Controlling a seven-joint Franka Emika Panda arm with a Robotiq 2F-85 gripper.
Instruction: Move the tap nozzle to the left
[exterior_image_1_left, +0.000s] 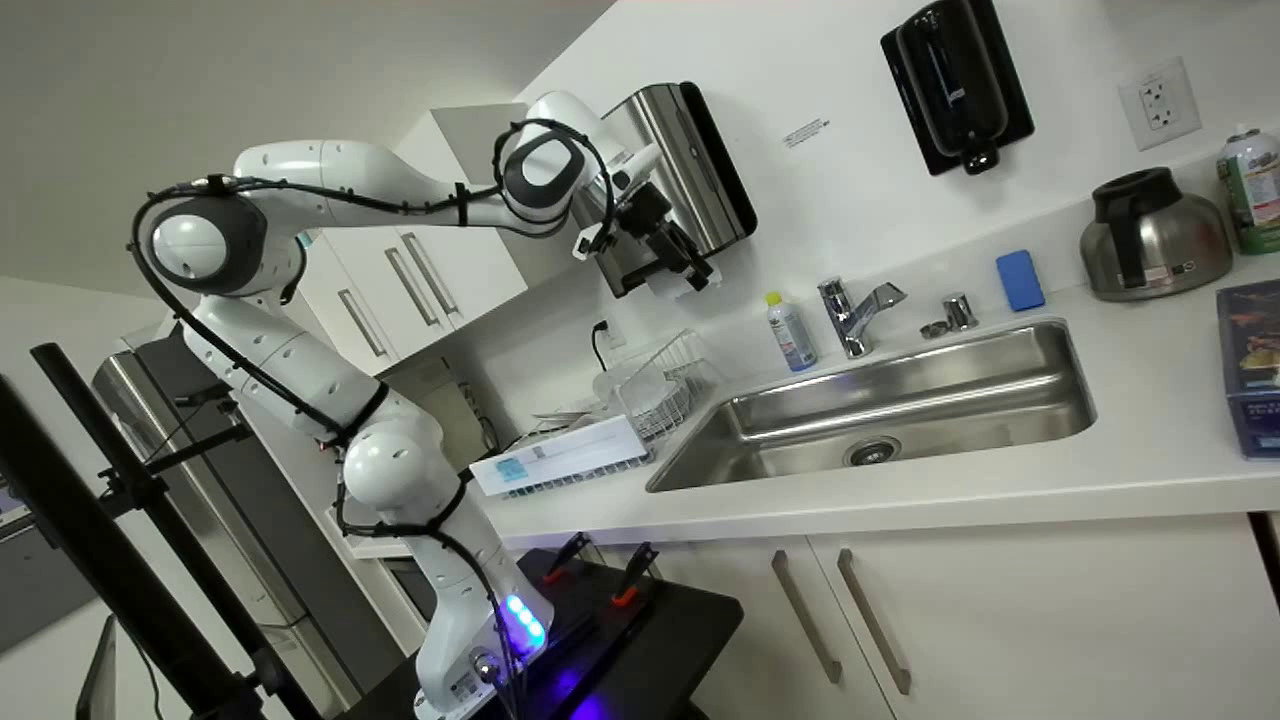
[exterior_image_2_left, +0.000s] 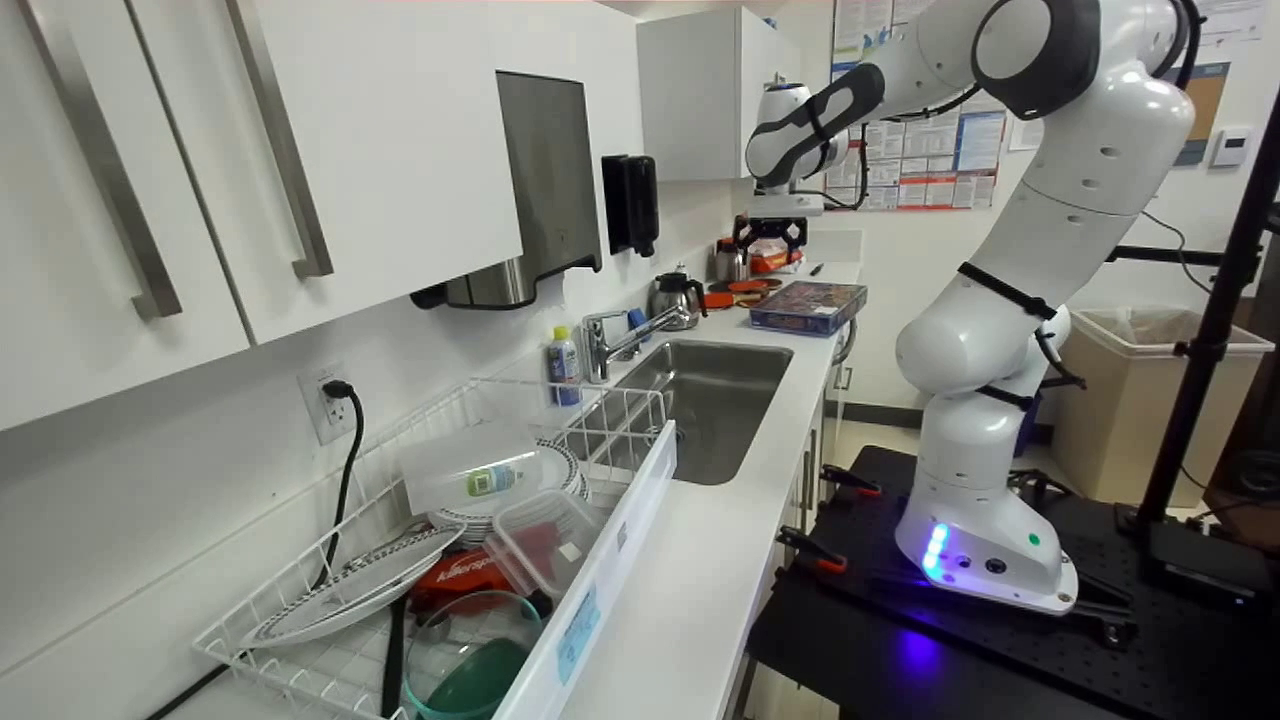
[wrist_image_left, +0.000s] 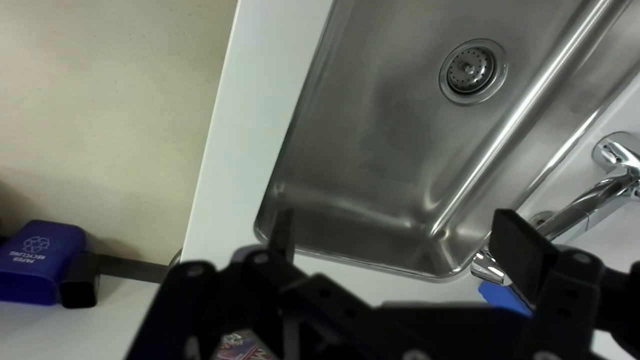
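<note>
The tap nozzle is a short shiny chrome spout (exterior_image_1_left: 878, 300) on a chrome base behind the steel sink (exterior_image_1_left: 1072, 385). It points right along the back counter in that exterior view. It also shows in an exterior view (exterior_image_2_left: 650, 326) and at the right edge of the wrist view (wrist_image_left: 592, 200), where a finger hides part of it. Separate small chrome pieces (exterior_image_1_left: 958, 312) stand to its right. My gripper (exterior_image_1_left: 692, 262) is open and empty, high above the counter and apart from the tap. It also shows in an exterior view (exterior_image_2_left: 770, 236) and in the wrist view (wrist_image_left: 395, 222).
A steel wall dispenser (exterior_image_1_left: 665, 140) is near my gripper in view. A yellow-capped bottle (exterior_image_1_left: 792, 335) stands left of the tap. A blue sponge (exterior_image_1_left: 1020, 280) and steel pot (exterior_image_1_left: 1165, 250) are right. A dish rack (exterior_image_2_left: 640, 395) is left of the sink; a black dispenser (exterior_image_1_left: 955, 80) hangs above.
</note>
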